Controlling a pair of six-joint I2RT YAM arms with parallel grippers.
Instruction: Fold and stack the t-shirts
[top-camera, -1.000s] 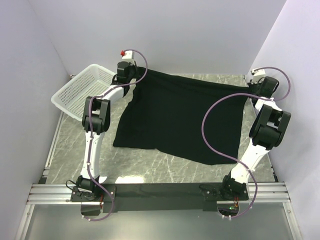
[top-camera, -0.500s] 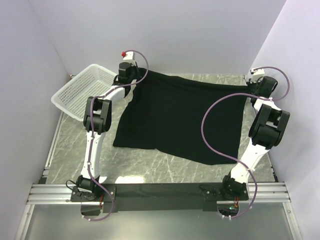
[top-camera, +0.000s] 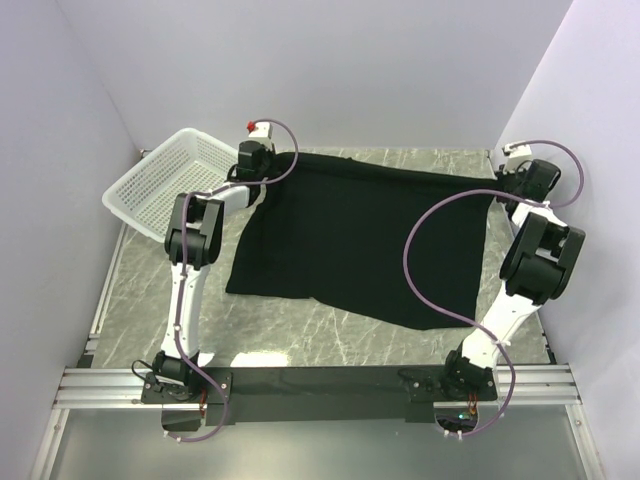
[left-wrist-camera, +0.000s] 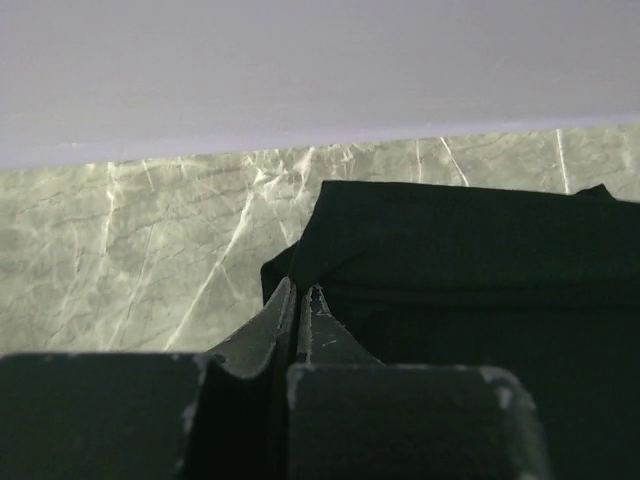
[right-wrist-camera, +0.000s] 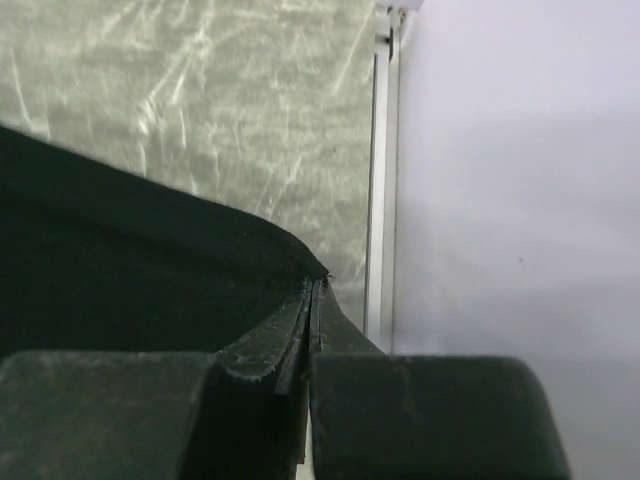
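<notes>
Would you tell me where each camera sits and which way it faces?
Top external: above and behind the bases, looking down on the table, t-shirt and basket; both arms show.
Left wrist: on the left gripper, facing the far wall; its shut fingers show.
Right wrist: on the right gripper, facing the table's far right corner; its shut fingers show.
Shared: both wrist views show a pinched t-shirt corner.
</notes>
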